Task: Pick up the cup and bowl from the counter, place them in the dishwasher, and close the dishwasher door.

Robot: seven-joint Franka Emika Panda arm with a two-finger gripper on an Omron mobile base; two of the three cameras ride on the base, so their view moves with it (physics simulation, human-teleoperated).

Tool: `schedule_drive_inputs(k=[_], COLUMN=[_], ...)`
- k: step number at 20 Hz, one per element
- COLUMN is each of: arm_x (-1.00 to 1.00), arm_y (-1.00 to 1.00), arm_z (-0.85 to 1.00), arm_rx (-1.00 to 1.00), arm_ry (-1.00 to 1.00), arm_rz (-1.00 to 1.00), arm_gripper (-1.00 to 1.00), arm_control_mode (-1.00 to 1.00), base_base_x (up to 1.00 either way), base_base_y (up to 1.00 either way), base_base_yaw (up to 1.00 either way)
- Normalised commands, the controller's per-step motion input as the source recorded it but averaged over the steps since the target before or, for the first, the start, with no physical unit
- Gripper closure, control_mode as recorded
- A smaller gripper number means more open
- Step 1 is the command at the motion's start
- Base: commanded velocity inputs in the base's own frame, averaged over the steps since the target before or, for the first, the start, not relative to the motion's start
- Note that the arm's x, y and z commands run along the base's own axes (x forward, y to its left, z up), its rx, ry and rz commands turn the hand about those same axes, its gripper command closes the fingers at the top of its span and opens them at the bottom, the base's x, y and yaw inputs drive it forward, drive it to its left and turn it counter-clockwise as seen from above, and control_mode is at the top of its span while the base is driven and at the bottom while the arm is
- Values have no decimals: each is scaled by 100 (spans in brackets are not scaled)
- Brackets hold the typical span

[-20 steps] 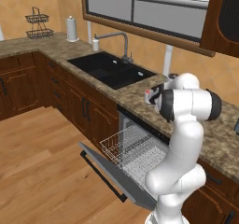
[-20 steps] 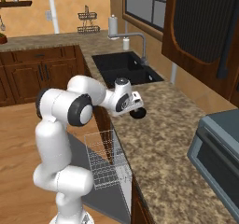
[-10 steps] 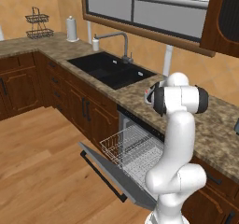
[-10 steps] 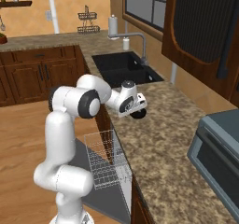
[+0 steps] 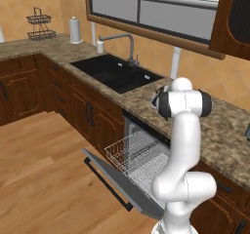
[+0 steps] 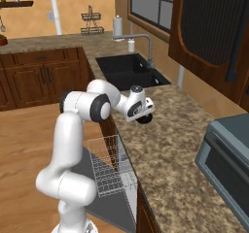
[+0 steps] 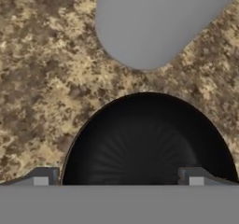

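Bowl (image 7: pixel 147 141) empty, beside cup (image 7: pixel 154 22) on counter (image 7: pixel 42 78) — jaws wide open.

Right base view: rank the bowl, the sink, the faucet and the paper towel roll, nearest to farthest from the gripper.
1. bowl: directly under the open gripper, on the counter.
2. sink: beyond it, set into the counter.
3. faucet: behind the sink, by the wall.
4. paper towel roll: far back in the corner.

black bowl (image 7: pixel 147 141), white cup (image 7: pixel 154 22), granite counter (image 7: pixel 42 87)
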Motion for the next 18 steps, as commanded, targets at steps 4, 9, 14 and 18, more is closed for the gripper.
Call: schedule_drive_inputs(k=[4,9,14,18], arm_x=[18,-5,-48,-79], arm_y=[3,12,56,91], arm_z=[-31,-17,-1,0], arm_rx=[-2,-3,-2,0], arm_ry=[1,0,0,0], arm_rz=[0,0,0,0], arm_gripper=[100,100,100,100], arm_control_mode=[-100,-100,-100,-100], base_base_x=[0,0,0,0], base_base_y=[0,0,0,0], base_base_yaw=[0,0,0,0])
